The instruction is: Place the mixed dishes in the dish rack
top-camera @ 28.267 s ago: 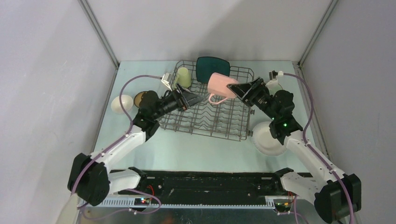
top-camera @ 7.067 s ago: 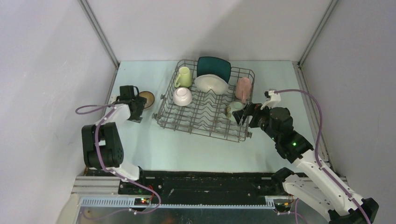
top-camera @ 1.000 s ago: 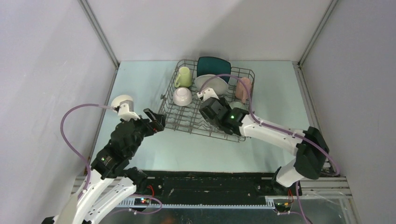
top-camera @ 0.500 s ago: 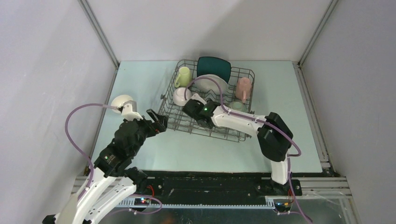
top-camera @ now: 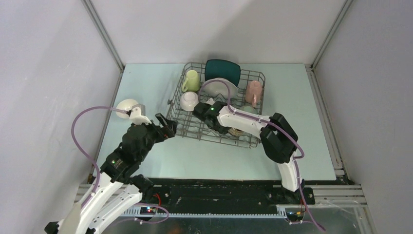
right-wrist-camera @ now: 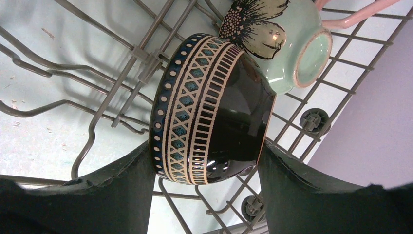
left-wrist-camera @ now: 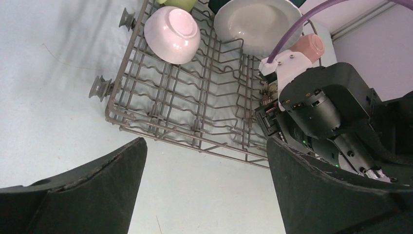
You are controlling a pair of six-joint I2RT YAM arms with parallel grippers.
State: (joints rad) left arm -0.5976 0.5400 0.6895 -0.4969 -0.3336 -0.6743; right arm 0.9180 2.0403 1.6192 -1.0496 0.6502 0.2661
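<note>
The dish rack [top-camera: 187,127] holds a teal square plate [top-camera: 222,71], a white round plate [top-camera: 223,88], a yellow-green mug [top-camera: 191,80], a white bowl [top-camera: 189,101] and a pink cup [top-camera: 253,91]. My right gripper [right-wrist-camera: 204,146] is down in the rack, shut on the dark brown bowl [right-wrist-camera: 214,117], one finger on its patterned rim and the other on its base. The pale green bowl [right-wrist-camera: 287,44] lies just beyond, touching it. A second white bowl [top-camera: 125,106] sits on the table, left of the rack. My left gripper [left-wrist-camera: 205,146] hangs open and empty before the rack's near-left corner.
The right arm [top-camera: 253,124] lies across the rack's near half, its elbow [top-camera: 278,141] over the table in front. In the left wrist view the right wrist [left-wrist-camera: 321,107] is close on the right. Grey walls close in the table on three sides.
The right wrist has moved left across the rack with the dark brown bowl, and its elbow has swung in toward the middle. The left arm has crept slightly toward the rack, still open.
</note>
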